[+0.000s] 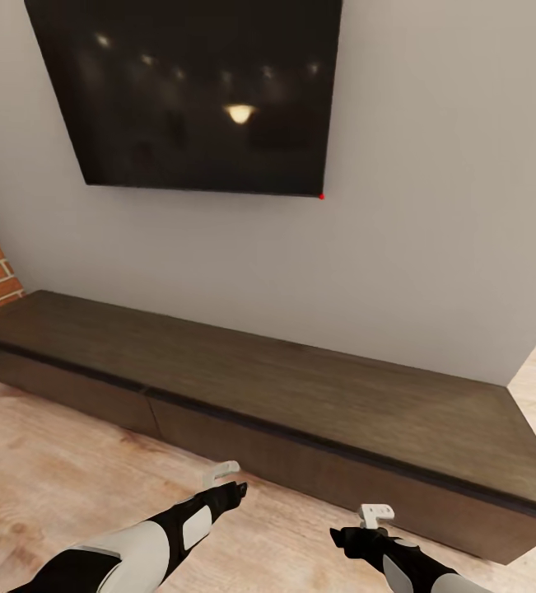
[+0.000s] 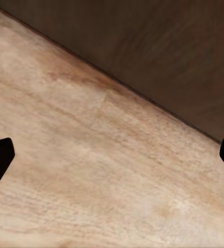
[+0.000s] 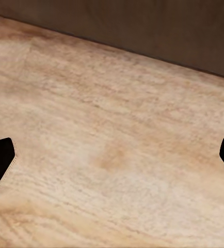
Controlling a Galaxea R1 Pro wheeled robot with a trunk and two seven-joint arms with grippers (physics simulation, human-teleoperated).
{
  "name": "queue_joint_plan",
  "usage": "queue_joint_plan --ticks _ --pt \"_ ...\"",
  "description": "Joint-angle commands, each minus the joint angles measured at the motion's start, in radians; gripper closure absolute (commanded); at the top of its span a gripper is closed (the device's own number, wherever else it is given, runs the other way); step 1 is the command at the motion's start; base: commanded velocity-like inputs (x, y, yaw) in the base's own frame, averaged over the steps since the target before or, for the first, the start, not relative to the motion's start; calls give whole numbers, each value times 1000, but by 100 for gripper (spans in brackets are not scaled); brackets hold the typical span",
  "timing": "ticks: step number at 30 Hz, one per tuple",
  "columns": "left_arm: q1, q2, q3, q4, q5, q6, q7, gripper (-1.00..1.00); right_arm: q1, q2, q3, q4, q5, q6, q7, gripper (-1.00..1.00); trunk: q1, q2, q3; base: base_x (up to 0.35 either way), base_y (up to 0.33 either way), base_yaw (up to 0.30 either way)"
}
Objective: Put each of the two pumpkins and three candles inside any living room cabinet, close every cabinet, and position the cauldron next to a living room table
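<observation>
With the left gripper (image 1: 228, 478) and right gripper (image 1: 375, 515) both spread wide and empty, we face the closed cabinet (image 1: 300, 395) just ahead of them; we judge the next move is opening a front.

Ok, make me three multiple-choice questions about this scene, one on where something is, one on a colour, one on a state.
1. Where does the black wall TV hang?
A. Above the long dark brown wooden cabinet
B. Above a sofa
C. Beside a window

2. What colour is the plank floor?
A. Grey
B. Light wood
C. Black

3. How are the cabinet's fronts?
A. Shut
B. One wide open
C. Removed

Answers: 1 A, the TV sits over the cabinet top. 2 B, pale planks in all views. 3 A, the fronts lie flush.
</observation>
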Motion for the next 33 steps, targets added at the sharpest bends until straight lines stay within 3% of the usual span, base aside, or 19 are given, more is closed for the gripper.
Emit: queue_joint_plan --ticks 1,16,23,33 --pt "-1 0 -8 4 10 -6 -4 -100 -1 -1 9 1 -10 -3 4 -100 -4 7 4 0 0 119" --pt "-1 0 -8 4 10 -7 -4 -100 -1 -1 9 1 -10 -3 4 -100 -62 112 69 0 0 140" --pt "-1 0 -8 4 12 -8 -4 -100 -1 -1 9 1 -10 -3 4 -100 -62 112 70 0 0 46" --pt "-1 0 -8 4 12 -8 -4 -100 -1 -1 9 1 -10 -3 -2 -100 -62 112 77 0 0 215"
